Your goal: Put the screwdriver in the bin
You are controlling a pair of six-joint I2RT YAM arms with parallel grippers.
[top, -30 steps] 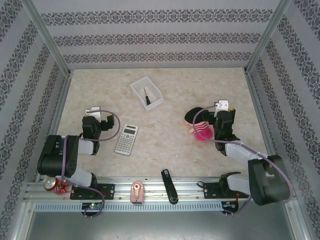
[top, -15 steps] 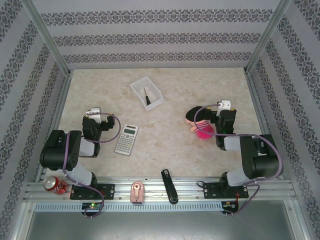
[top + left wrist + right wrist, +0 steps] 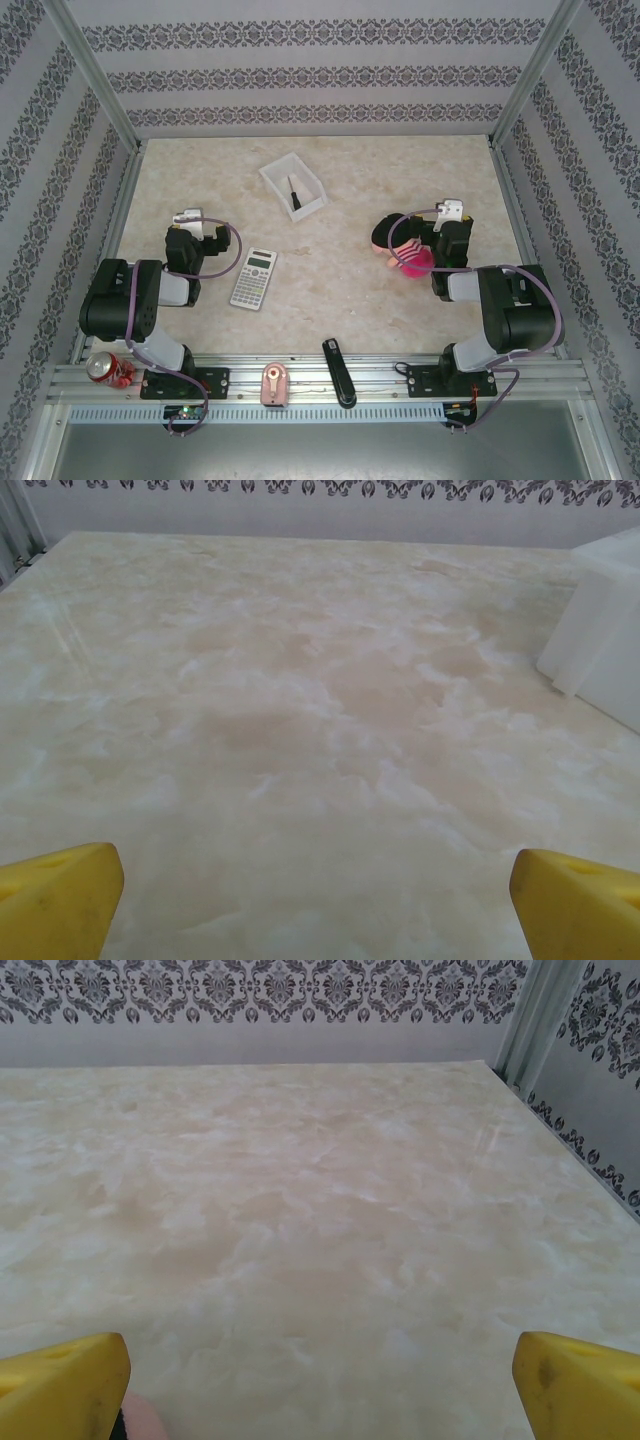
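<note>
The white bin (image 3: 274, 190) sits at the back middle of the table, and the screwdriver (image 3: 294, 193) with its black handle lies inside it. Well to the left of the bin and nearer the front, my left gripper (image 3: 188, 222) hangs open over bare table, its yellow fingertips (image 3: 60, 895) wide apart with nothing between them. The bin's white wall (image 3: 605, 620) shows at the right edge of the left wrist view. My right gripper (image 3: 449, 216) stands open at the right of the table, its fingertips (image 3: 575, 1380) spread over bare marble.
A grey calculator (image 3: 254, 278) lies just right of the left arm. A pink and black plush toy (image 3: 403, 245) rests beside the right gripper. On the front rail are a black stapler (image 3: 339, 372), a pink tape dispenser (image 3: 273, 383) and a red can (image 3: 104, 368).
The right arm has shifted a little, and its gripper is still beside the plush toy. The left gripper has shifted slightly toward the back. The screwdriver has stayed in the bin.
</note>
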